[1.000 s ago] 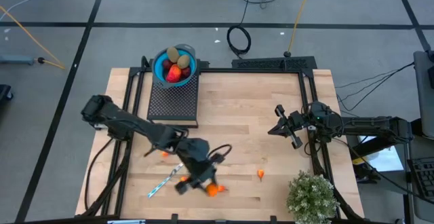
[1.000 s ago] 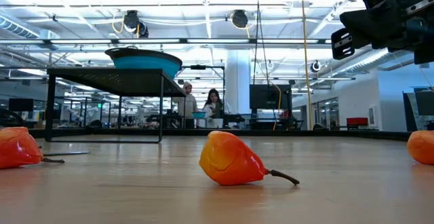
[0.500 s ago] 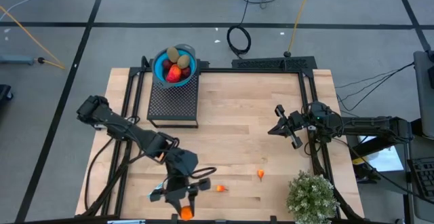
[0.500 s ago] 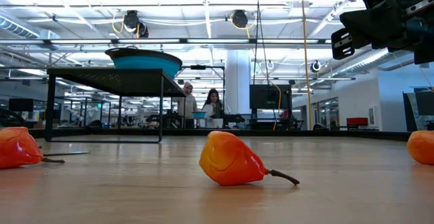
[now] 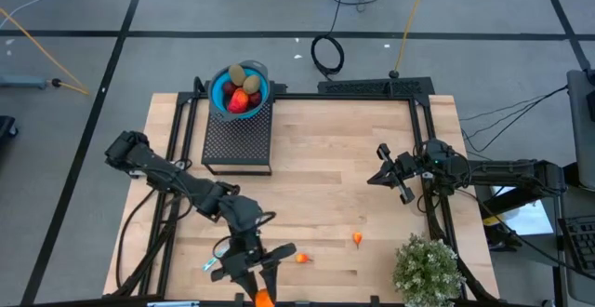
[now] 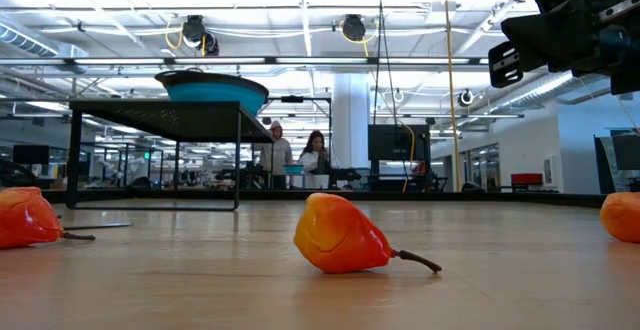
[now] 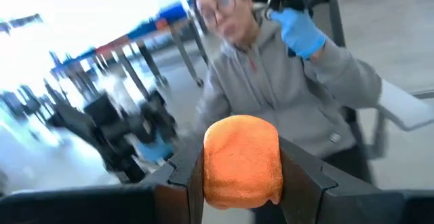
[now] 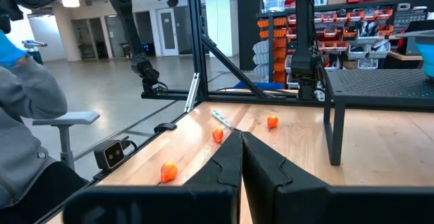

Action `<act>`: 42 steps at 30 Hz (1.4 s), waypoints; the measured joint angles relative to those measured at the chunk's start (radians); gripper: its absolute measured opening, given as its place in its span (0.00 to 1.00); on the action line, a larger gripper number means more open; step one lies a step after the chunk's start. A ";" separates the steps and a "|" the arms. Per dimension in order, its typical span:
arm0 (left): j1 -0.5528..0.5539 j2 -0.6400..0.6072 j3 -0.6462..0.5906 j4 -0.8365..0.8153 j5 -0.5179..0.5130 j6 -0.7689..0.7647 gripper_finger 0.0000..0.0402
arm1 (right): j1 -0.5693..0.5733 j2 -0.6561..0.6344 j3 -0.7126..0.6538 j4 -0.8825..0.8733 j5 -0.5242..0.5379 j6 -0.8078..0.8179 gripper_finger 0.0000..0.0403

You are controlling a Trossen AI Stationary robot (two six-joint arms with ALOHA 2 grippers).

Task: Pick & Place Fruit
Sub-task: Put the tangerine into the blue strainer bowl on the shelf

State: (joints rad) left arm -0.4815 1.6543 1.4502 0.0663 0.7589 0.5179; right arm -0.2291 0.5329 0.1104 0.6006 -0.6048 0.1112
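Note:
My left gripper point(image 5: 259, 291) is over the table's near edge, shut on a small orange fruit point(image 7: 242, 159) that also shows in the high view point(image 5: 263, 298). My right gripper point(image 5: 391, 172) waits shut above the table's right side, touching nothing. A blue bowl point(image 5: 218, 96) on a black mesh stand holds dark red, olive-brown and red-orange fruit point(image 5: 241, 87). Small orange pieces lie on the wood point(image 5: 301, 258) point(image 5: 357, 239). In the low view an orange pear-like piece point(image 6: 340, 235) rests on its side. My left gripper pinches the orange fruit across its middle point(image 7: 210, 163), one finger point(image 7: 184, 176) on each side. The fingers lie about level and point toward the table's near edge. The fruit is lifted clear of the table, sticking out past the fingertips.
A thin silver-blue stick point(image 5: 215, 264) lies beside my left gripper. A bushy green plant point(image 5: 426, 268) stands at the near right corner. A person in a grey hoodie point(image 7: 298, 81) sits just beyond the near edge. Bare wood spreads across the table's middle.
My left gripper has carried the orange fruit from the table's near middle toward the near edge and up, turning until its fingers point out over that edge. One small orange piece stayed on the wood where the gripper had been.

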 joint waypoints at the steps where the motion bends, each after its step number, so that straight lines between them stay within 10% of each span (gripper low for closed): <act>1: -0.005 0.000 0.000 0.031 0.000 0.015 0.34 | 0.000 0.000 0.000 0.000 0.000 0.000 0.00; 25: -0.067 0.000 0.000 0.217 0.060 0.167 0.34 | 0.000 0.000 0.000 0.000 0.000 0.001 0.00; 42: 0.135 0.001 0.000 -0.623 -0.654 -0.430 0.34 | 0.000 0.000 0.000 0.001 0.000 0.001 0.00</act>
State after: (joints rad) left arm -0.3468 1.6554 1.4502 -0.5571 0.1046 0.0879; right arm -0.2291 0.5331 0.1104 0.6014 -0.6044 0.1120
